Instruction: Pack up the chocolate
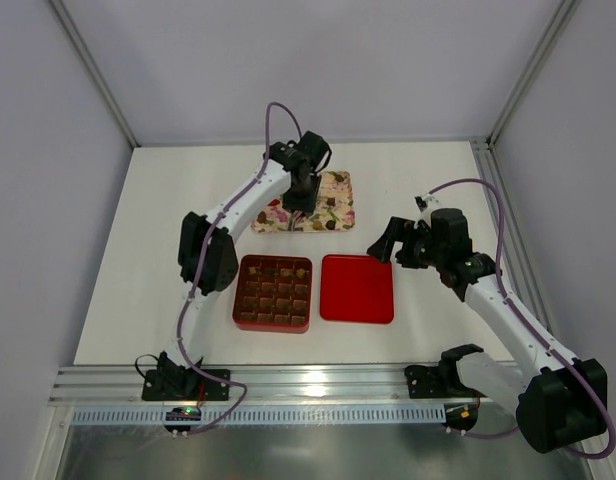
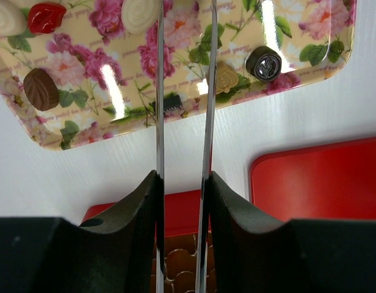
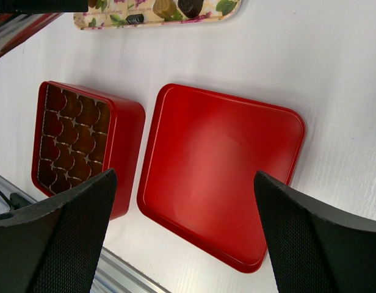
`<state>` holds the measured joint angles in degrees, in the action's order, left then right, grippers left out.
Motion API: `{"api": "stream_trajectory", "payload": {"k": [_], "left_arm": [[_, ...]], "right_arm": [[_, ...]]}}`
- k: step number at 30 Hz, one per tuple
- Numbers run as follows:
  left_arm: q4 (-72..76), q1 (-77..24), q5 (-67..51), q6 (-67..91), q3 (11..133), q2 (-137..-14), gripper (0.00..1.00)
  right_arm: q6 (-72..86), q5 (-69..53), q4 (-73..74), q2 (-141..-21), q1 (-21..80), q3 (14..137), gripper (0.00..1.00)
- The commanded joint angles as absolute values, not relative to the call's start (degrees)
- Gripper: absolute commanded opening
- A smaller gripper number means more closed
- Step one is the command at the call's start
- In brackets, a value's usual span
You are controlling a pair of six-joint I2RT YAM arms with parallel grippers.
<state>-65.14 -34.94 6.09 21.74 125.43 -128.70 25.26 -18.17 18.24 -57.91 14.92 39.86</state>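
Chocolate pieces lie on the floral tray (image 1: 343,181): a brown oval (image 2: 41,89), a red leaf (image 2: 46,17), a dark round one (image 2: 263,63) and a tan one (image 2: 224,78). The brown cells of the red box (image 1: 273,293) are empty. My left gripper (image 1: 300,195) hangs over the tray's near edge, shut on metal tweezers (image 2: 159,122) whose two blades run across the tray. A small dark piece (image 2: 171,102) sits between the blades; I cannot tell whether it is pinched. My right gripper (image 3: 185,177) is open and empty above the red lid (image 3: 224,165).
The red lid (image 1: 357,288) lies flat on the table just right of the box. The box's wall (image 2: 176,213) shows under my left fingers. An aluminium rail (image 1: 318,385) runs along the table's near edge, and walls close the back and sides.
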Motion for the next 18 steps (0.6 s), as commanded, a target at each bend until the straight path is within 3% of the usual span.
{"api": "stream_trajectory", "payload": {"k": [1,18], "left_arm": [[-66.71,-34.63,7.29,20.48,127.88,-122.97,0.31],[-68.20,-34.63,7.03,20.48,123.05,-115.24,0.30]], "right_arm": [[25.05,-18.28,16.44,-57.57,15.21,40.43,0.93],[25.58,-18.72,15.47,-58.18,15.21,40.08,0.93]]}}
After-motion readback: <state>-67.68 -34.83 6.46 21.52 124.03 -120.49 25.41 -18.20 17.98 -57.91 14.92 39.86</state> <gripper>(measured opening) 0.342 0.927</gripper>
